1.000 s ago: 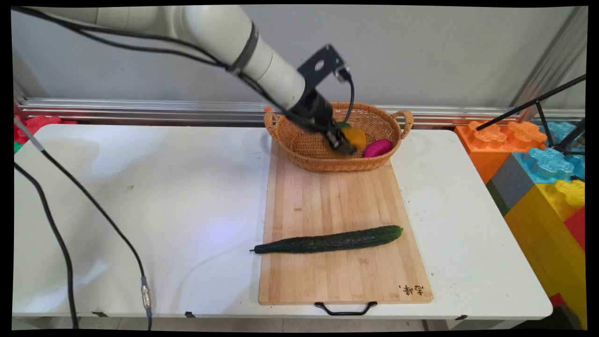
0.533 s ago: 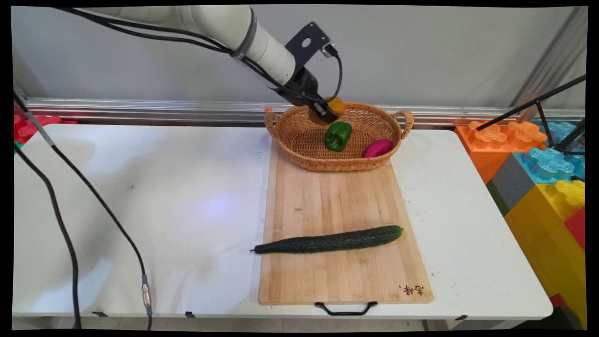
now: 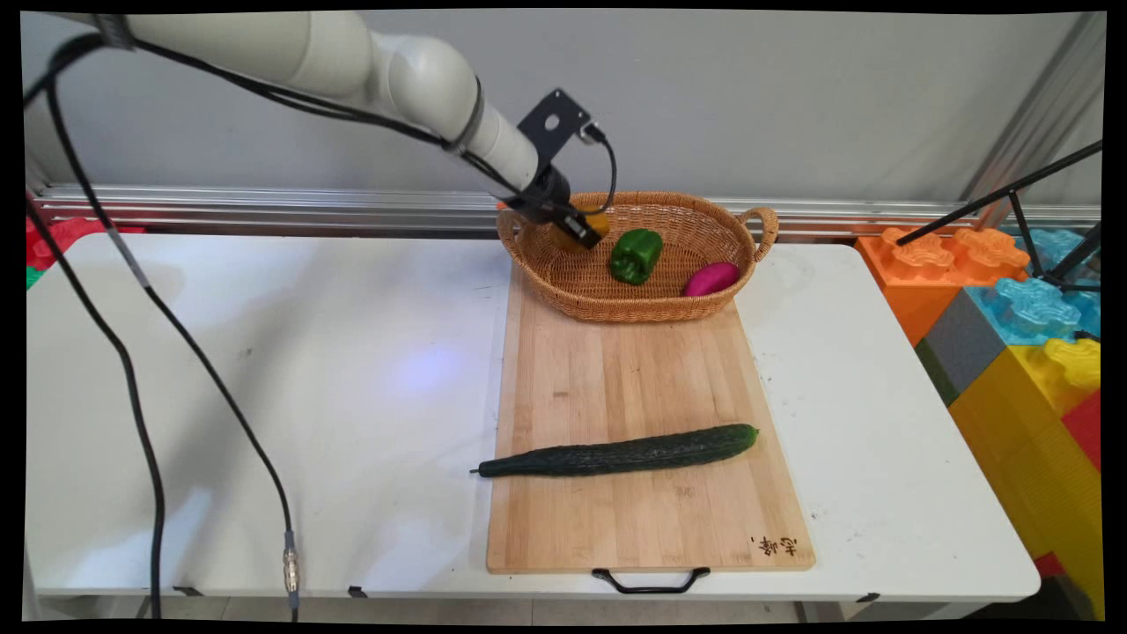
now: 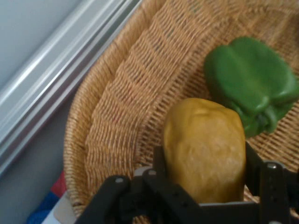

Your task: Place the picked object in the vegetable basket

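My gripper (image 3: 581, 231) (image 4: 205, 158) is shut on a yellow-orange potato-shaped vegetable (image 3: 595, 224) (image 4: 204, 147) and holds it over the left rear part of a wicker basket (image 3: 563, 282) (image 4: 117, 107). In the basket lie a green bell pepper (image 3: 636, 254) (image 4: 250, 84), just right of the held piece, and a magenta oval vegetable (image 3: 710, 278) at the right. The basket stands on the far end of a wooden cutting board (image 3: 616, 387). A long dark cucumber (image 3: 616, 453) lies across the board's near half.
The white table (image 3: 264, 379) carries the board right of centre. Black cables (image 3: 132, 370) hang down over its left side. Coloured foam blocks (image 3: 1012, 299) and a black tripod leg (image 3: 995, 194) stand beyond the right edge. A metal rail (image 3: 264, 204) runs along the back.
The gripper carried the yellow-orange vegetable left, back and down to the basket's left rear. The green pepper came into sight as the hand moved off.
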You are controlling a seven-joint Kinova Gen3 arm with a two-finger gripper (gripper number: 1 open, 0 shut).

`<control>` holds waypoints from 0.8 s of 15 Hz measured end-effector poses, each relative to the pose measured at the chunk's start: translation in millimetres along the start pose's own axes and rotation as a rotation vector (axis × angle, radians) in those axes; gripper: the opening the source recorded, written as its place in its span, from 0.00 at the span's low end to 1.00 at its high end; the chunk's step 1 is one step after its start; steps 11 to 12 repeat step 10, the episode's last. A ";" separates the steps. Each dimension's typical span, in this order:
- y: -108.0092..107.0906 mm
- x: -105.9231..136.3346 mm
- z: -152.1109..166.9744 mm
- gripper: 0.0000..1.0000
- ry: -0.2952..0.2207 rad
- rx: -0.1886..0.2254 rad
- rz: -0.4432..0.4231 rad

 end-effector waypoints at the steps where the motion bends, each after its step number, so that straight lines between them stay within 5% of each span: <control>1: -0.5 -2.1 3.9 0.00 -0.003 0.001 -0.005; 7: -0.4 -7.6 33.0 0.00 -0.007 0.006 -0.012; 8: 0.8 -5.7 34.3 1.00 -0.003 0.005 -0.006; 12: 5.2 0.0 35.1 1.00 0.005 -0.001 0.004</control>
